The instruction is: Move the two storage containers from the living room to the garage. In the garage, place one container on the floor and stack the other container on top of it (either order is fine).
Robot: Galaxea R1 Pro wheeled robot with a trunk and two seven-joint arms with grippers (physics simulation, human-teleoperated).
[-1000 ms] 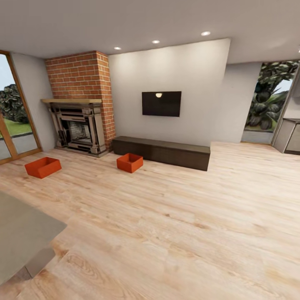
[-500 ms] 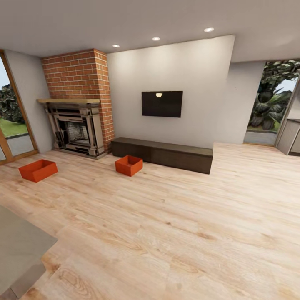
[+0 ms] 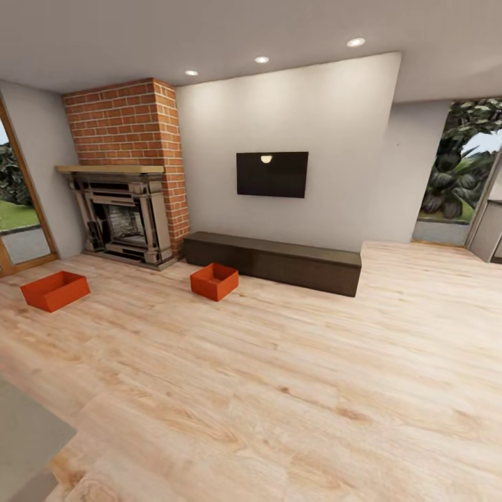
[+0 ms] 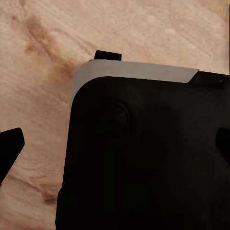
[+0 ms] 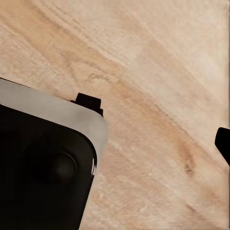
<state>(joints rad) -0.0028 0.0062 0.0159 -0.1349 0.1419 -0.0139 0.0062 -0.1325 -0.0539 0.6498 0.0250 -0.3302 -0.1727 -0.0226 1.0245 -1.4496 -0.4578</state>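
Far ahead on the light wood plank floor [image 3: 279, 390] of the living room, one red-orange rectangular open-top plastic bin [image 3: 55, 290] sits at the left, in front of a brick fireplace column [image 3: 129, 125] with its grey stone hearth [image 3: 122, 219]. The second identical red-orange bin [image 3: 215, 281] stands to its right, well apart from the first and just before the left end of a long dark wood cabinet [image 3: 275, 261] that runs along the pale wall. A black wall-mounted TV [image 3: 272, 174] hangs above the cabinet. At the right edge a glass opening [image 3: 457, 171] shows green foliage outside.

In the left wrist view, a dark fingertip [image 4: 10, 151] juts in at one edge, with the robot's black, grey-rimmed base [image 4: 143, 153] and wood planks beyond it; its partner is probably the dark sliver at the opposite edge, so the fingers look spread, holding nothing. Both bins lie far from these fingers.

In the right wrist view, one dark fingertip [image 5: 224, 143] shows at the edge over bare wood, with the base corner [image 5: 43, 163] beyond; I cannot tell how the right fingers stand.
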